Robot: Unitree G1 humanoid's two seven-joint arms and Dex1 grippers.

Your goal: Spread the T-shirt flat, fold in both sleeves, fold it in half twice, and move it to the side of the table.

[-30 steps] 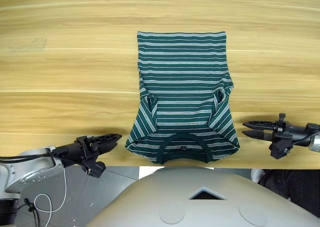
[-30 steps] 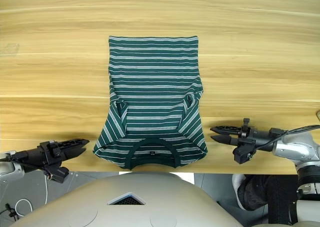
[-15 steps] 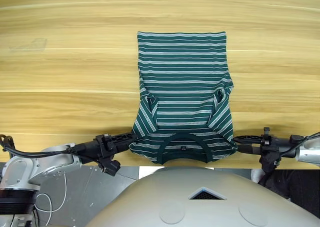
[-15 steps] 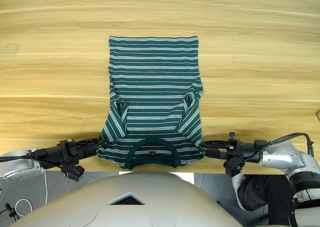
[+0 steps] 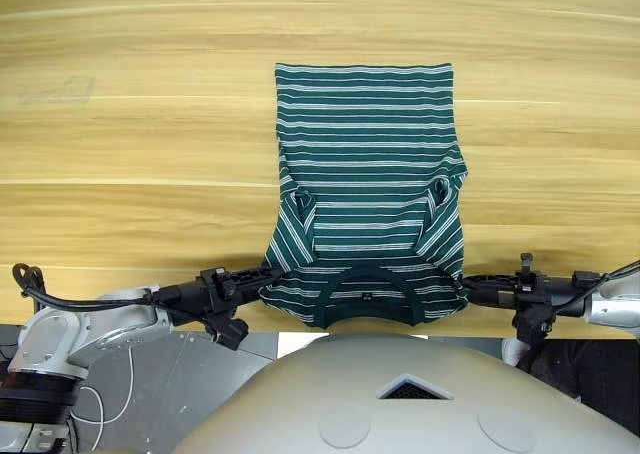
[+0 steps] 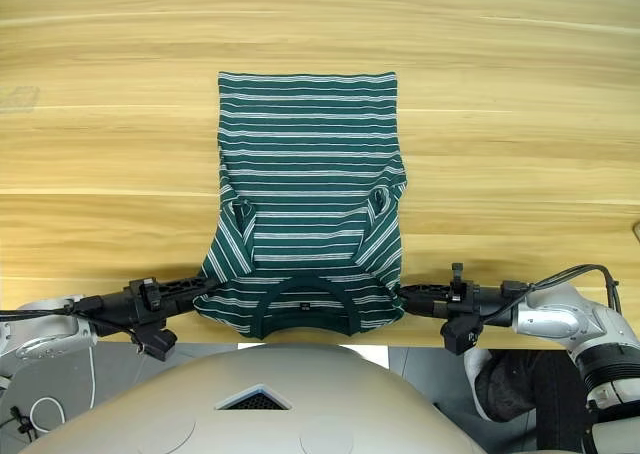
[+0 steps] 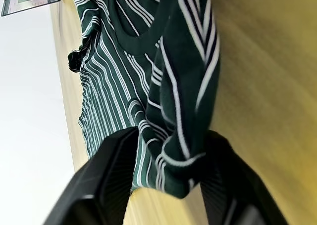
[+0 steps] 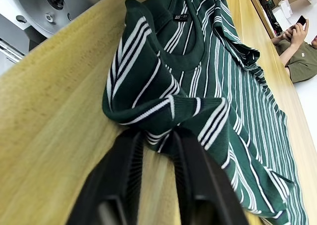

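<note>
From my head, left eye, the T-shirt lies on the wooden bench, green with white stripes, both sleeves folded in over the body. Its hem is toward the far side and its collar is at the near edge, just in front of me. My left fingers lie low along that near edge, and their tips meet the shirt's near left corner. My right fingers lie the same way at the near right corner, pointing inward, so the two arms face each other across the collar. The right eye shows the same layout, with the tips of both fingers touching the cloth at the two shoulder corners. From my left wrist, the striped corner of the T-shirt bunches up between my two black fingers and fills the gap from one to the other, so I am clenched on the fabric. From my right wrist, my fingers stand close together with a folded lump of the T-shirt pinched between them, the corner lifted slightly off the bench.
</note>
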